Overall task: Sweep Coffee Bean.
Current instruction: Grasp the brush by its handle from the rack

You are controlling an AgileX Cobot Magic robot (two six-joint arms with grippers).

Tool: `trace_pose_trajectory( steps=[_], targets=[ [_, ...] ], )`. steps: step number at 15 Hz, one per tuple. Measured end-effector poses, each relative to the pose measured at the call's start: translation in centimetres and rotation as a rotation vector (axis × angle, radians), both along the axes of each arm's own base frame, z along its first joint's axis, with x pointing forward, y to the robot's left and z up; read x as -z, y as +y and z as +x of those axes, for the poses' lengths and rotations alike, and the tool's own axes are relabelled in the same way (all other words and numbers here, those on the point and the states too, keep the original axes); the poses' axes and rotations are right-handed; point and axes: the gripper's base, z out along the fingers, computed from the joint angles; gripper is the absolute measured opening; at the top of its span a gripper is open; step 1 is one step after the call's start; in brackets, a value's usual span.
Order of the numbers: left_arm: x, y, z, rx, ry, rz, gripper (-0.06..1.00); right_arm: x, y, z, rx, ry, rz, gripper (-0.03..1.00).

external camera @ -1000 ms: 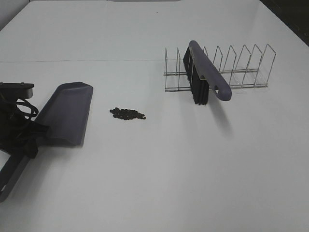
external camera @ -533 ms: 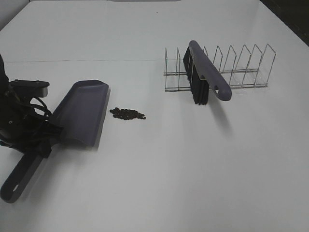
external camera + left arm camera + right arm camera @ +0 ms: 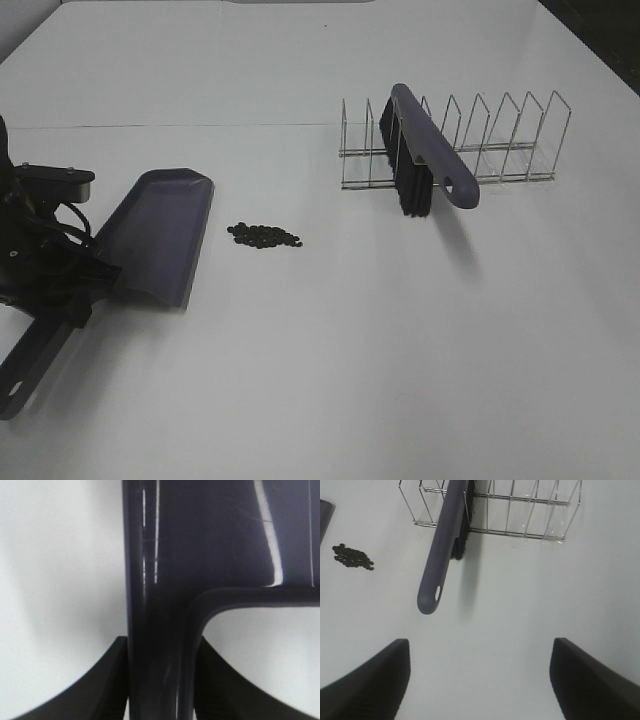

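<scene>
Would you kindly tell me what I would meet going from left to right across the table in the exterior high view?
Dustpan → coffee beans → brush.

This appears to be a robotics lab test bench. A plain white table [image 3: 350,380] carries a staged set-up: a wire rack [image 3: 500,150] holding a brush [image 3: 425,145], a small heap of coffee beans [image 3: 264,236], and a dustpan [image 3: 155,235] gripped by a black robot arm [image 3: 40,250].

Black left gripper [image 3: 88,283] with looped black cables [image 3: 62,218] and, perhaps, a grey-topped block [image 3: 55,176].
</scene>
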Motion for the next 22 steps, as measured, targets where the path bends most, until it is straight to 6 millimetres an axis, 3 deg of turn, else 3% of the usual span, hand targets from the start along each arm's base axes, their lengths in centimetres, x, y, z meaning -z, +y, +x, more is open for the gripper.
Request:
trace_pose_trajectory(
  steps=[4,7,9,13,17,22],
  targets=[
    [0.0,0.0,0.0,0.001,0.0,0.004,0.33,2.1,1.4,5.4,-0.043,0.07,0.041,0.63],
    [0.0,0.0,0.0,-0.001,0.0,0.003,0.33,4.8,5.5,9.2,-0.15,0.082,-0.062,0.62],
    [0.0,0.0,0.0,-0.001,0.0,0.003,0.33,5.8,7.1,11.4,-0.153,0.086,-0.099,0.62],
    [0.0,0.0,0.0,-0.001,0.0,0.003,0.33,9.4,8.5,16.8,-0.112,0.227,-0.133,0.6],
    [0.0,0.0,0.0,-0.001,0.0,0.003,0.33,13.2,10.2,22.0,-0.092,0.237,-0.091,0.59],
    [0.0,0.0,-0.1,-0.001,0.006,0.005,0.33,18.4,10.9,24.4,-0.067,0.301,-0.093,0.59]
  ],
)
